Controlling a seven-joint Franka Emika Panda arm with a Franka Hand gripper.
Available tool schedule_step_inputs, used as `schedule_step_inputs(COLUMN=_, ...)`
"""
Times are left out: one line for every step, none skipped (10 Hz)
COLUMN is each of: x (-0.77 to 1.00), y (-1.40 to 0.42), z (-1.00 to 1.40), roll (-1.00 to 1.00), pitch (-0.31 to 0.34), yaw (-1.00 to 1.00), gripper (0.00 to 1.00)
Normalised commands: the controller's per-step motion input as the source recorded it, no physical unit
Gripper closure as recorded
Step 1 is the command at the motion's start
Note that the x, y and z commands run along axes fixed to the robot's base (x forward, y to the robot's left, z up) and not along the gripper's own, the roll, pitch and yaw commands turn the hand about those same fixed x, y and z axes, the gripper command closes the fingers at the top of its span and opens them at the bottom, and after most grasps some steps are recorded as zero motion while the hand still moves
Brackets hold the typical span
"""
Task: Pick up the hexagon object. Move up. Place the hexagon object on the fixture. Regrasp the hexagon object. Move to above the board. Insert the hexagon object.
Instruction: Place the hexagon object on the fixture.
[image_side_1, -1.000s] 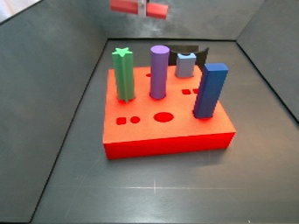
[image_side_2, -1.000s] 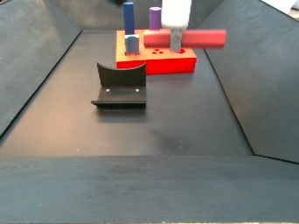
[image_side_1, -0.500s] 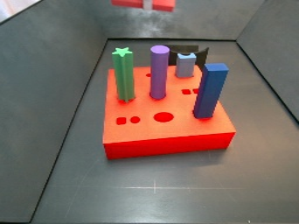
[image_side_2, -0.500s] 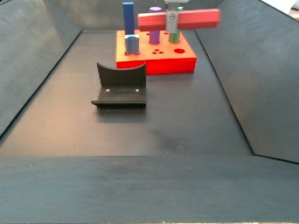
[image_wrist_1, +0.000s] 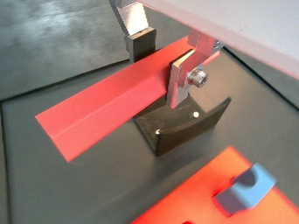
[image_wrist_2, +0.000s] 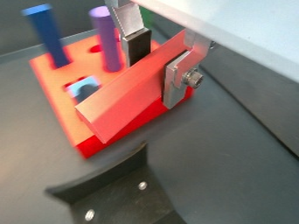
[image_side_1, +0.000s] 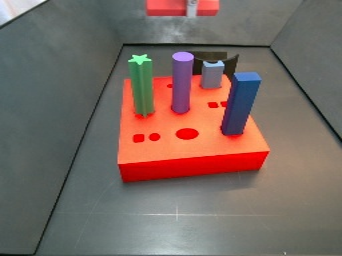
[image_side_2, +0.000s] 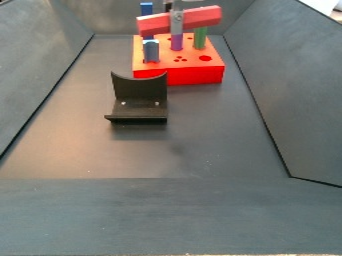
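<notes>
My gripper (image_wrist_1: 162, 66) is shut on the hexagon object (image_wrist_1: 105, 107), a long red prism held crosswise between the silver fingers (image_wrist_2: 177, 79). In a side view the gripper (image_side_2: 174, 22) hangs high over the gap between the fixture and the red board (image_side_2: 187, 72) with the hexagon object (image_side_2: 194, 17) roughly level. The black fixture (image_side_2: 136, 100) stands on the floor in front of the board, bare. In both wrist views the fixture (image_wrist_1: 177, 129) (image_wrist_2: 111, 188) and the board (image_wrist_2: 70, 109) lie below the gripper (image_wrist_2: 158, 66). In a side view the gripper (image_side_1: 190, 6) and hexagon object (image_side_1: 164, 6) show at the top edge.
The board (image_side_1: 187, 150) carries upright pegs: green star-topped (image_side_1: 139, 85), purple round (image_side_1: 181, 82), short grey-blue (image_side_1: 213, 72) and tall blue (image_side_1: 241, 103). Small holes (image_side_1: 187, 133) open in its top. Dark sloping walls (image_side_2: 267, 90) enclose the floor.
The gripper has carried the hexagon object up and across to over the gap between the fixture and the board. Its grip on the hexagon object is unchanged.
</notes>
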Motion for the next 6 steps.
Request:
schedule_step_inputs(x=0.25, y=-0.03, z=-0.03, roll=0.04, pitch=0.003, yaw=1.00, gripper=1.00)
schedule_step_inputs(x=0.14, y=-0.02, z=-0.02, roll=0.04, pitch=0.007, yaw=1.00, gripper=1.00)
schedule_step_inputs(x=0.05, y=-0.02, z=-0.01, roll=0.04, pitch=0.011, yaw=1.00, gripper=1.00)
schedule_step_inputs(x=0.03, y=-0.01, z=0.01, roll=0.04, pitch=0.011, yaw=1.00, gripper=1.00)
schedule_step_inputs(x=0.03, y=-0.01, z=0.00, roll=0.05, pitch=0.013, yaw=1.00, gripper=1.00)
schedule_step_inputs(x=0.02, y=-0.01, z=0.00, roll=0.05, pitch=0.014, yaw=1.00, gripper=1.00)
